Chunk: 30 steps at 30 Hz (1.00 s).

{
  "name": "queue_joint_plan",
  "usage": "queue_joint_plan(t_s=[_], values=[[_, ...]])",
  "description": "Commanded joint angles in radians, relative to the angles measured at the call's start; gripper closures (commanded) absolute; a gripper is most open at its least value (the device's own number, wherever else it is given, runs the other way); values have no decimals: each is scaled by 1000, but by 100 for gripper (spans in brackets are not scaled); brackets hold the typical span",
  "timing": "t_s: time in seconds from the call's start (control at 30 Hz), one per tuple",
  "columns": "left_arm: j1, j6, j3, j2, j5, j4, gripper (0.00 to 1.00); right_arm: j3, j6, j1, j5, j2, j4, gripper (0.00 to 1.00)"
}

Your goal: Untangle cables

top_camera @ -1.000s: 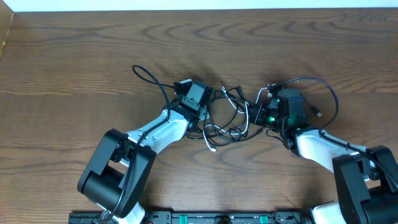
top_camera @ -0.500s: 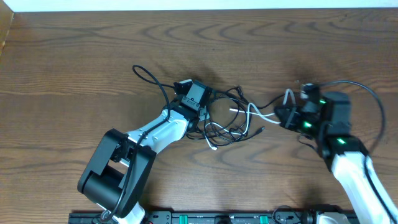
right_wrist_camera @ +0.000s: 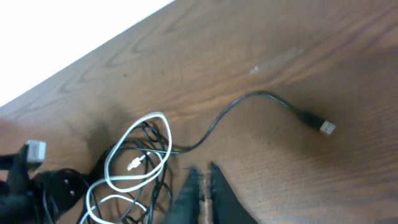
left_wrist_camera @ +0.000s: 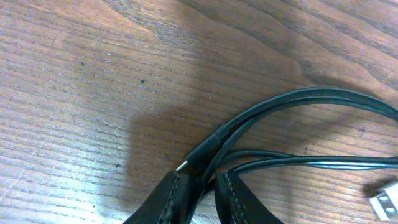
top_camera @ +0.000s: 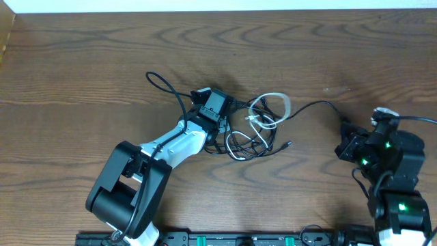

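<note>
a: where are the cables point(top_camera: 256, 130) lying at this moment?

b: they are lying in a loose bundle in the middle of the table point(top_camera: 82, 61). a white cord point(right_wrist_camera: 153, 116) is curling in loops on the far right part of the bundle, over the black ones. one black cord point(right_wrist_camera: 249, 96) is running out of the bundle to the right, and its plug point(right_wrist_camera: 325, 127) is resting alone on the wood.

a: and what is the left gripper point(left_wrist_camera: 202, 196) doing?

b: it is sitting at the left edge of the bundle. its fingers point(left_wrist_camera: 174, 199) are standing only a little apart, and a black strand is passing through the narrow gap. i cannot tell if they are really pinching it or only standing around it. a thin metal tip of another strand is lying just beside the fingers.

a: and the right gripper point(right_wrist_camera: 202, 177)?

b: it is hanging well apart from the bundle, to the right and nearer. its jaws are looking almost together, a bit blurred, and nothing is sitting between them. the free plug is lying far from it, not touching.
</note>
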Motion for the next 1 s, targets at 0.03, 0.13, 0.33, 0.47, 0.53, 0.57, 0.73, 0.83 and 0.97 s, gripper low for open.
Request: queue_joint_plan(t_s=[0.03, 0.13, 0.33, 0.47, 0.53, 0.57, 0.73, 0.83, 0.97], values=[[4, 10, 10, 19, -10, -4, 73, 0, -50, -1, -167, 21, -21, 72], [4, 10, 10, 19, -10, -4, 71, -12, -106, 32, -277, 96, -27, 61], [4, 10, 10, 19, -10, -4, 66, -12, 226, 138, -310, 377, 101, 59], [4, 10, 10, 19, -10, -4, 66, -12, 368, 208, -404, 545, 285, 63], [4, 10, 10, 19, -10, -4, 65, -12, 493, 244, -402, 631, 338, 65], [4, 10, 10, 19, -10, -4, 65, -12, 520, 253, -403, 657, 355, 66], [4, 10, 10, 19, -10, -4, 64, -12, 663, 304, -404, 760, 452, 65], [4, 10, 10, 19, -10, -4, 64, -12, 686, 335, -399, 782, 502, 62], [4, 10, 9, 19, -10, -4, 64, -12, 767, 381, -345, 801, 539, 58]])
